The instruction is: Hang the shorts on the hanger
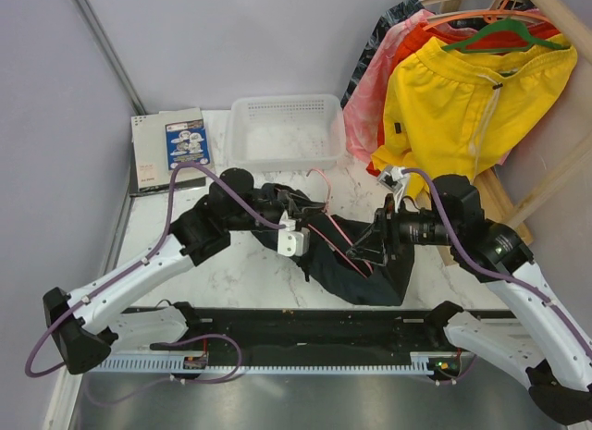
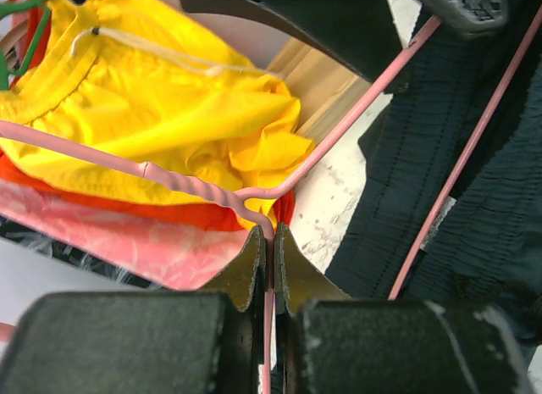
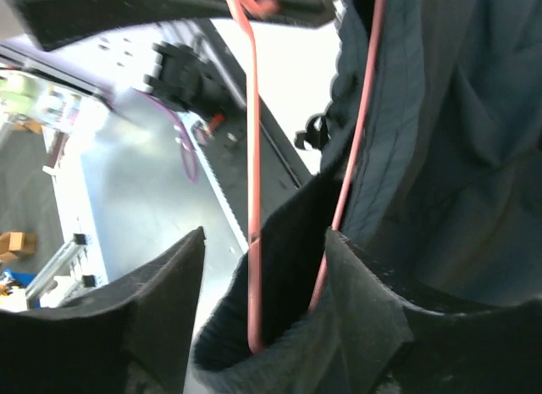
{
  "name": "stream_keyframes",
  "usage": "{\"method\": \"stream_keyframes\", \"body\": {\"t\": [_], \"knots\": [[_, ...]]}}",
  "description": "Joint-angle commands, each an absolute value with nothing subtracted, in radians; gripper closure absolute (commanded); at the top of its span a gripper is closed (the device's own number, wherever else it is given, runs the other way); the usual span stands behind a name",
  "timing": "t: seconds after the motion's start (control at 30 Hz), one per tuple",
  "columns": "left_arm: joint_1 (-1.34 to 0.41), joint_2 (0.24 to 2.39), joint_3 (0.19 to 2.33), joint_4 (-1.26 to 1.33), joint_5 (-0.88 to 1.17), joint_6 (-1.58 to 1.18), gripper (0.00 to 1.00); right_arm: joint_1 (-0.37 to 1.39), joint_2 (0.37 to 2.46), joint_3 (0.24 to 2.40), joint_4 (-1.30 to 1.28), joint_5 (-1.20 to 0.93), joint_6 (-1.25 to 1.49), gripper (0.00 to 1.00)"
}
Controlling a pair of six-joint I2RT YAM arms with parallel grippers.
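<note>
Well above the counter [image 1: 240, 273], the left claw [image 2: 268, 241] pinches the hanger [image 2: 339, 130] at its neck. The right claw [image 3: 264, 241] gapes around the shorts [image 1: 365, 268] and hanger arm. Threading looks partly done; seating the shorts remains.

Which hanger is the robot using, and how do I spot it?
Look at the marble table, where dark shorts lie in the middle. The hanger is the thin wire threaded into them, its neck pinched in the left end effector. It is pale pink; the green hanger and orange hangers hang at the back right.
</note>
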State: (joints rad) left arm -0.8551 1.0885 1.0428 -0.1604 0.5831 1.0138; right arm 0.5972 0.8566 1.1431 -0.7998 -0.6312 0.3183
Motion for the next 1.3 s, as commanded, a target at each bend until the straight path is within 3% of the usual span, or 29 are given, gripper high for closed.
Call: {"method": "stream_keyframes", "body": {"t": [0.0,0.1,0.33,0.93,0.97,1.07,1.27], "knots": [[-0.856,1.097,1.103,-0.127,0.693,1.009,0.98,0.577,0.812,1.108,-0.615,-0.741,0.426,0.45],[-0.857,1.115,1.104,-0.097,0.675,1.015,0.98,0.555,0.787,1.083,-0.595,-0.8,0.468,0.54],[-0.856,1.166,1.114,-0.005,0.641,0.996,0.98,0.5,0.741,1.014,-0.588,-0.851,0.561,0.62],[-0.848,1.181,1.124,0.083,0.623,0.974,0.98,0.408,0.683,0.922,-0.531,-0.845,0.693,0.65],[-0.848,1.181,1.124,0.087,0.623,0.97,0.98,0.405,0.681,0.919,-0.514,-0.854,0.709,0.74],[-0.85,1.187,1.123,0.092,0.611,0.97,0.98,0.384,0.687,0.94,-0.476,-0.894,0.758,0.9],[-0.818,1.258,1.137,0.166,0.562,0.921,0.98,0.361,0.701,1.009,-0.456,-0.982,0.842,0.91]]}}
